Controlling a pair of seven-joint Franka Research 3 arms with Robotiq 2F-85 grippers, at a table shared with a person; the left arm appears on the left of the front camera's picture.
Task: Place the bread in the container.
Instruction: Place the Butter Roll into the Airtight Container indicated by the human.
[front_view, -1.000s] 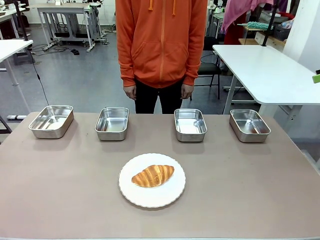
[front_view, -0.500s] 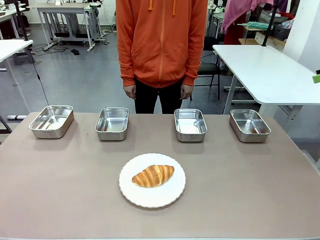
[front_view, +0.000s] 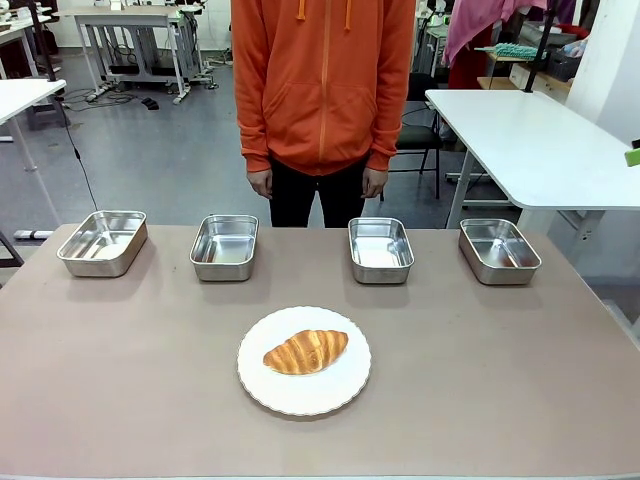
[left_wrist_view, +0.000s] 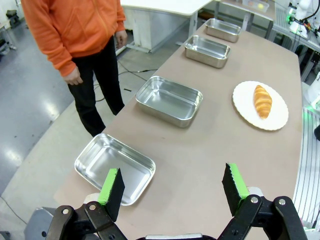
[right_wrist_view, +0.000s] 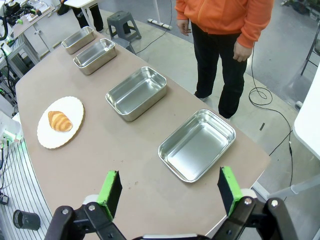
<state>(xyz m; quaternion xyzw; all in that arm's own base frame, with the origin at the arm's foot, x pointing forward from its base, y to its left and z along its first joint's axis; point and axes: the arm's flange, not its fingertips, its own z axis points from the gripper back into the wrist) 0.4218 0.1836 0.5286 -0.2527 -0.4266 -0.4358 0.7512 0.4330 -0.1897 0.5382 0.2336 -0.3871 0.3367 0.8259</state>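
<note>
Gaping wide, the left gripper (left_wrist_view: 172, 181) and right gripper (right_wrist_view: 168, 182) are each hovering before a bare steel tray (left_wrist_view: 107, 160). The bread (left_wrist_view: 262, 100) is lying on the plate (left_wrist_view: 242, 102) beyond.

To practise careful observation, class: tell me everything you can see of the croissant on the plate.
The croissant is golden-brown and glossy, a ridged crescent with tapered ends and darker folds. It looks whole. It lies flat, slightly slanted, near the middle of a round white scalloped plate, and nothing else touches it. The plate sits on the brown table, nearer the robot than the row of steel trays.
</note>
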